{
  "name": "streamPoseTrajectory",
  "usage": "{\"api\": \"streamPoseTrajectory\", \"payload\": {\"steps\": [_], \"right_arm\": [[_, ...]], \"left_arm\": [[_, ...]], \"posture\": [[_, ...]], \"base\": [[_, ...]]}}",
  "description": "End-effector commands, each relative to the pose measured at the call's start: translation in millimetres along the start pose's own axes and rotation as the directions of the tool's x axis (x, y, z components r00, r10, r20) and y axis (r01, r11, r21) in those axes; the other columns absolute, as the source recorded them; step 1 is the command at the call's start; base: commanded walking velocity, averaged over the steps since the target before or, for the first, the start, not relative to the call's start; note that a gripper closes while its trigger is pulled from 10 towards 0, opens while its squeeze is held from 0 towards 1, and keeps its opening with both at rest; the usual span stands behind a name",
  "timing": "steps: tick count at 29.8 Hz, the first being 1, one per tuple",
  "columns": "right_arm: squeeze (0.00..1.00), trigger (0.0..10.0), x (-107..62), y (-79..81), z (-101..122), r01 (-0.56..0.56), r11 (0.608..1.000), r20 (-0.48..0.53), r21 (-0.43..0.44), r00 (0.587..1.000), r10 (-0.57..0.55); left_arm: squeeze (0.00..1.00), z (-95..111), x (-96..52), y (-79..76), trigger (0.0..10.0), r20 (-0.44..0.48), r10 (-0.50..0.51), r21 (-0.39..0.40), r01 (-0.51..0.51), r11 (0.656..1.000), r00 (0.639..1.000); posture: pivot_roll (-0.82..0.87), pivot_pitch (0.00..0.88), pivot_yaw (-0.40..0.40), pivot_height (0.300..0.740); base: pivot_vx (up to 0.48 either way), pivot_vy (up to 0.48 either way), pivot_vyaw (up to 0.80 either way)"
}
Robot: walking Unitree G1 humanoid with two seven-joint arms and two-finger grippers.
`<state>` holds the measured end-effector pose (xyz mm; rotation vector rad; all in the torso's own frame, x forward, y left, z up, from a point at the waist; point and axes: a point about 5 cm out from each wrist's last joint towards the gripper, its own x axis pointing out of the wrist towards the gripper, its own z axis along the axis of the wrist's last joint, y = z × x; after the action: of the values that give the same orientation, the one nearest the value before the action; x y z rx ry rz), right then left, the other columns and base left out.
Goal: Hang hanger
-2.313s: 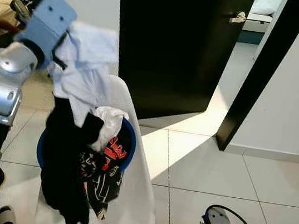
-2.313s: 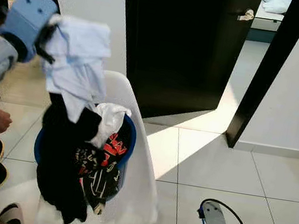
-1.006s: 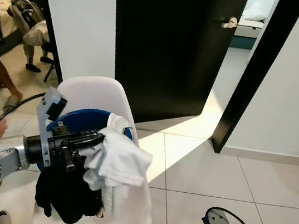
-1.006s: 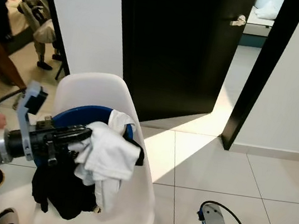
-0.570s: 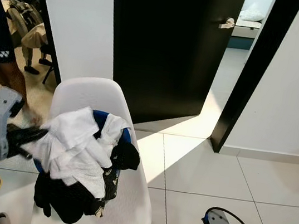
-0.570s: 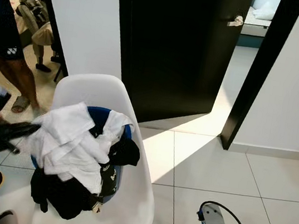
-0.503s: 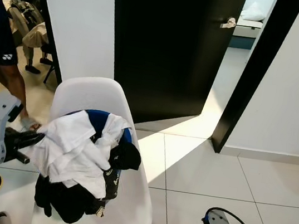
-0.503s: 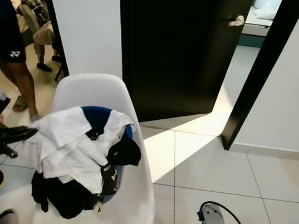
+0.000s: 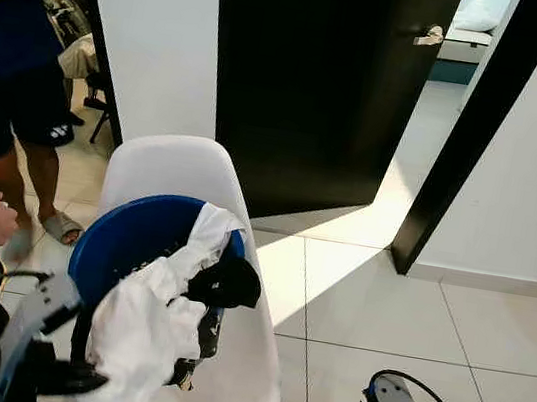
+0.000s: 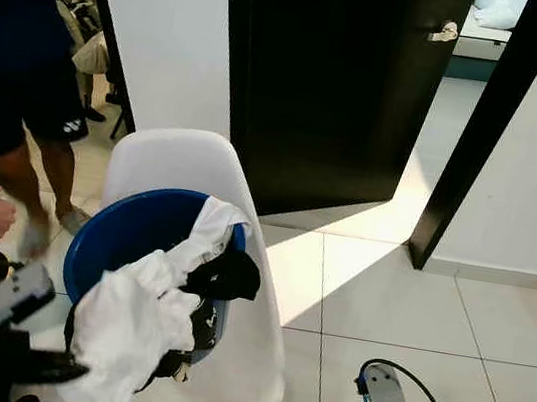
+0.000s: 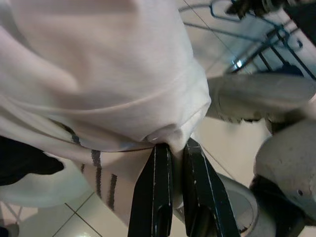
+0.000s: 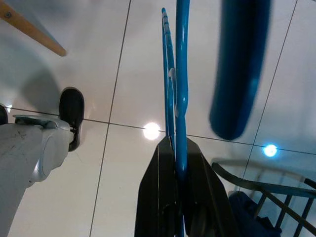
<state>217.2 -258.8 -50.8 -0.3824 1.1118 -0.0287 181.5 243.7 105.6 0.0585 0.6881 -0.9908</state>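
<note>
Your left gripper (image 11: 170, 148) has its jaws clenched on the white cotton garment (image 9: 142, 339), draped over the round blue plastic basket (image 9: 126, 240) on the white chair. Your right gripper (image 12: 174, 148) grasps the thin blue plastic hanger (image 12: 177, 74) above the floor tiles.

white shirt (image 9: 142, 336), blue hanger (image 12: 177, 84), blue basket (image 9: 126, 240), white chair (image 9: 168, 166)

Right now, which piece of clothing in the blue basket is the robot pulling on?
The white shirt, pinched by the left gripper; the black garment lies loose.
</note>
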Motion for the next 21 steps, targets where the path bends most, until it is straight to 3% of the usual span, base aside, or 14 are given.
{"api": "streamPoseTrajectory", "payload": {"steps": [1,4,5,6,7,8,11,12,13,14,17,21], "right_arm": [[0.0,10.0,0.3,3.3,-0.1,-0.009,1.0,-0.002,-0.006,1.0,0.009],[0.0,10.0,0.3,3.4,-0.1,-0.009,1.0,-0.002,-0.005,1.0,0.009],[0.0,10.0,0.3,3.6,-0.2,-0.008,1.0,-0.002,-0.004,1.0,0.008],[0.0,10.0,0.3,3.7,-0.3,-0.008,1.0,-0.002,-0.003,1.0,0.008],[0.0,10.0,0.3,3.7,-0.3,-0.008,1.0,-0.002,-0.003,1.0,0.008],[0.0,10.0,0.3,3.8,-0.4,-0.008,1.0,-0.003,-0.003,1.0,0.008],[0.0,10.0,0.4,3.8,-0.6,-0.008,1.0,-0.003,-0.002,1.0,0.008],[0.0,10.0,0.4,3.7,-0.7,-0.008,1.0,-0.004,-0.002,1.0,0.008],[0.0,10.0,0.3,3.6,-0.7,-0.008,1.0,-0.004,-0.002,1.0,0.008],[0.0,10.0,0.3,3.6,-0.7,-0.007,1.0,-0.004,-0.002,1.0,0.007],[0.0,10.0,0.3,3.6,-0.7,-0.007,1.0,-0.004,-0.002,1.0,0.007],[0.0,10.0,0.3,3.6,-0.5,-0.008,1.0,-0.005,-0.004,1.0,0.008]], "left_arm": [[0.0,-4.6,0.5,1.4,3.7,-0.054,0.009,0.018,-0.008,1.0,0.998],[0.0,-9.7,4.0,3.7,3.9,-0.089,0.028,0.024,-0.026,0.999,0.996],[0.0,-18.2,7.9,7.7,5.7,-0.145,0.062,0.026,-0.059,0.998,0.987],[0.0,-23.6,10.0,10.1,8.3,-0.181,0.083,0.028,-0.079,0.996,0.98],[0.0,-23.6,10.0,10.1,8.3,-0.181,0.083,0.028,-0.079,0.996,0.98],[0.0,-32.1,11.0,15.2,9.4,-0.243,0.129,0.049,-0.12,0.992,0.961],[0.0,-38.6,11.0,21.2,10.0,-0.3,0.181,0.083,-0.164,0.983,0.936],[0.61,-36.6,11.5,23.6,10.0,-0.299,0.201,0.106,-0.177,0.979,0.933],[0.95,-32.7,12.2,25.5,10.0,-0.284,0.214,0.121,-0.186,0.975,0.935],[1.0,-28.5,13.0,27.3,10.0,-0.267,0.224,0.14,-0.193,0.971,0.937],[1.0,-25.2,13.5,28.8,10.0,-0.253,0.233,0.152,-0.199,0.968,0.939],[1.0,-6.4,11.5,30.4,10.0,-0.183,0.239,0.187,-0.205,0.961,0.954]], "posture": [[0.01,0.0,0.011,0.74],[0.01,0.0,0.011,0.74],[0.0,0.0,0.013,0.74],[0.0,0.0,0.013,0.74],[0.0,0.0,0.013,0.74],[0.0,0.0,0.012,0.74],[0.0,0.0,0.011,0.74],[0.0,0.0,0.011,0.74],[0.0,0.0,0.011,0.74],[0.0,0.0,0.011,0.74],[0.0,0.0,0.011,0.74],[0.0,0.0,0.009,0.74]], "base": [[0.0,0.0,0.0],[0.0,0.0,0.0],[0.0,0.0,0.0],[0.0,0.0,0.0],[0.0,0.0,0.0],[0.0,0.0,0.0],[0.0,0.0,0.0],[0.0,0.0,0.0],[0.0,0.0,0.0],[0.0,0.0,0.0],[0.0,0.0,0.0],[0.0,0.0,0.0]]}}
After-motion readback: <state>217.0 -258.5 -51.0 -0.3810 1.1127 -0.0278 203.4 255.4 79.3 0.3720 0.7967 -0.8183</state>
